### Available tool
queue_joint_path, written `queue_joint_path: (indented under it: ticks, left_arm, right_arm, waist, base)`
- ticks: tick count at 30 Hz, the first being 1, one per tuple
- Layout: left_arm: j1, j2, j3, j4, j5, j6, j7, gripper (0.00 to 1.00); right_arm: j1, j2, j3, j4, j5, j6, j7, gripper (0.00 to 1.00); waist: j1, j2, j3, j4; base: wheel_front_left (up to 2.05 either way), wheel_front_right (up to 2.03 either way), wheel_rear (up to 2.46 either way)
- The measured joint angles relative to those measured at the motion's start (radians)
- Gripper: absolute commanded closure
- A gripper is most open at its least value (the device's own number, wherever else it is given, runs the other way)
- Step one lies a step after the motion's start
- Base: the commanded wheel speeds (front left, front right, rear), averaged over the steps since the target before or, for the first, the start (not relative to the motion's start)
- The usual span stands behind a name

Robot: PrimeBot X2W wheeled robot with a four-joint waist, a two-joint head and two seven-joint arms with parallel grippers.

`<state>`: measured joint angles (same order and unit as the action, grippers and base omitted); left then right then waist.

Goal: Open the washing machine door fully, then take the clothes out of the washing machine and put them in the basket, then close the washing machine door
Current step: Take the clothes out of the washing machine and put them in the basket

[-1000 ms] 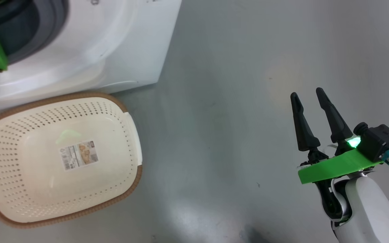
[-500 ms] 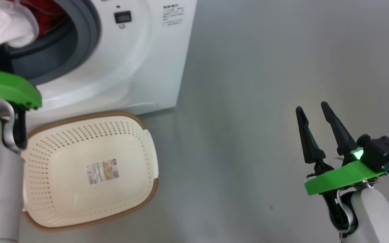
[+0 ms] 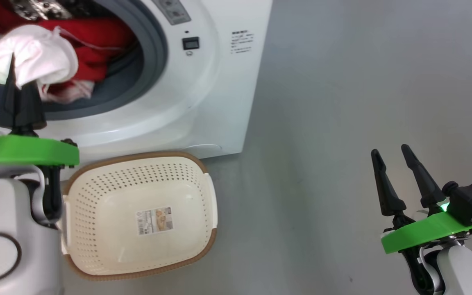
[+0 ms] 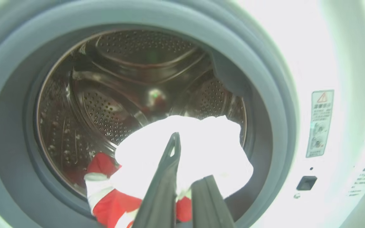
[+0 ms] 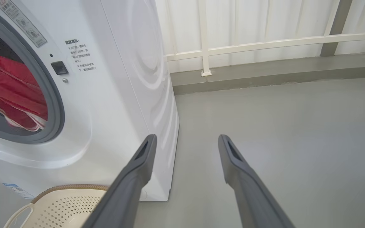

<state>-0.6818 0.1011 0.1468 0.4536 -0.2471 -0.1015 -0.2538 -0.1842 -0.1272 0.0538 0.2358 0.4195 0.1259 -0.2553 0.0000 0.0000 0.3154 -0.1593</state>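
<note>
Door-opening step judged complete: the mouth of the big white front-loading washing machine (image 3: 219, 102) stands unobstructed. Unloading is barely under way. The clothes (image 3: 96, 41), bright red soft fabric with white pieces, lie at the grey rubber ring (image 3: 154, 53). The left gripper (image 3: 14, 69) is clenched on a white fold of them. The small cream perforated plastic basket (image 3: 146, 154), brown-rimmed, sits just before the machine with no garment in it. The right gripper (image 3: 389, 150) hangs spread, grasping nothing, well apart. Outstanding: garment transfer, door closure.
</note>
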Motion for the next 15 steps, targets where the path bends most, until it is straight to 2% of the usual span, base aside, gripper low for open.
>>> queue_joint_path:
  ticks: [8,15]
  left_arm:
    - [0.11,-0.052,0.013,-0.253,0.01,-0.017,0.0,1.0]
    - [0.155,-0.062,0.003,-0.405,0.01,-0.022,-0.003,1.0]
  right_arm:
    - [0.01,-0.004,-0.009,-0.005,0.0,0.0,0.0,0.0]
    - [0.021,-0.004,-0.013,-0.007,0.0,0.0,0.0,0.0]
  waist:
    - [0.0,0.0,-0.028,0.041]
    - [-0.0001,0.0,-0.025,0.054]
  base:
    - [0.0,0.0,0.0]
    - [0.0,0.0,0.0]
